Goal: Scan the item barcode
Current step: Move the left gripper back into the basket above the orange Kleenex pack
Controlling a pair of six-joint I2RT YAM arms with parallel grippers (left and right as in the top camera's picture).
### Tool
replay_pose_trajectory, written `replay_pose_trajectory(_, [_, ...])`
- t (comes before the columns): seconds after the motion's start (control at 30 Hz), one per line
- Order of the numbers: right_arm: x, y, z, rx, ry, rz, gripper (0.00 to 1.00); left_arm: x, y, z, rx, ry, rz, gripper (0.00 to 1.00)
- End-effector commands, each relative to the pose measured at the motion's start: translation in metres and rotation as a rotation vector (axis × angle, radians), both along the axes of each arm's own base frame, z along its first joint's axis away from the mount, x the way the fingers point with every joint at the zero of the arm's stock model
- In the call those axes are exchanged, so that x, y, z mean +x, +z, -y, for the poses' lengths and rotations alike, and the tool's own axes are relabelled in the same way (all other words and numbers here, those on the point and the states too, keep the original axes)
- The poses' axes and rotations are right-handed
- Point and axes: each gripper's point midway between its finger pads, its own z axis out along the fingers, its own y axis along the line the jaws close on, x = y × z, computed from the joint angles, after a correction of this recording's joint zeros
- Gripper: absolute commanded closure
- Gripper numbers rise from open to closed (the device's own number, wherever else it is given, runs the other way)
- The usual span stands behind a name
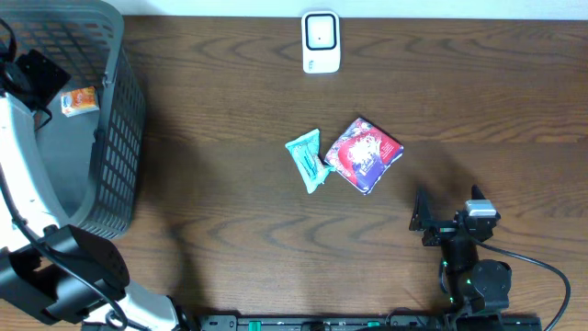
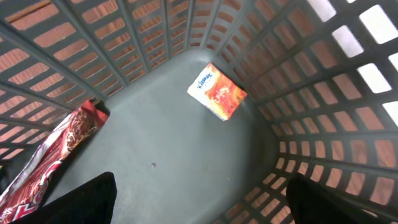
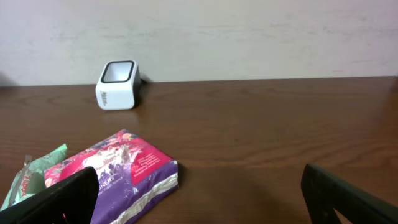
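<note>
**The packet lies between the right fingers and the scanner**

The white scanner (image 1: 321, 41) stands at the far edge of the table (image 1: 230, 110). In front of it, well apart, lie a red and purple packet (image 1: 364, 154) and, just beside it, a green packet (image 1: 308, 160). The red and purple one lies flat, nearly square, with one corner turned to the scanner. The green one is long and points roughly at the scanner. The right fingers (image 3: 62, 199) are spread wide and hold nothing. From the scanner they are beyond the red and purple packet, so I think the right arm is the nearer one for the pick. The left fingers (image 2: 74, 202), also spread and empty, hang inside the basket (image 1: 124, 138) over an orange packet (image 2: 217, 91), far to the side of the scanner.
</note>
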Motion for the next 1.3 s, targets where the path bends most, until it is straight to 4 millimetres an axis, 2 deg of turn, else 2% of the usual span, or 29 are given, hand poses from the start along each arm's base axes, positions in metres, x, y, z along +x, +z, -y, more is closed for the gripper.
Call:
replay_pose_trajectory(0.0, [0.0,-0.001,0.001,-0.008,-0.001,-0.002,0.01,-0.002,-0.008,-0.005,0.006,0.006,-0.028,0.13])
replay_pose_trajectory(0.43, [0.0,-0.001,0.001,-0.008,-0.001,-0.002,0.01,-0.005,-0.014,-0.013,0.037,0.035,-0.063,0.12])
replay_pose_trajectory(0.8, [0.0,-0.001,0.001,-0.008,-0.002,-0.002,0.01,-0.002,-0.041,-0.015,0.005,0.032,-0.122,0.13])
replay_pose_trajectory(1.27, [0.0,-0.001,0.001,-0.008,-0.001,-0.002,0.01,-0.002,-0.042,-0.014,0.002,0.032,-0.127,0.14])
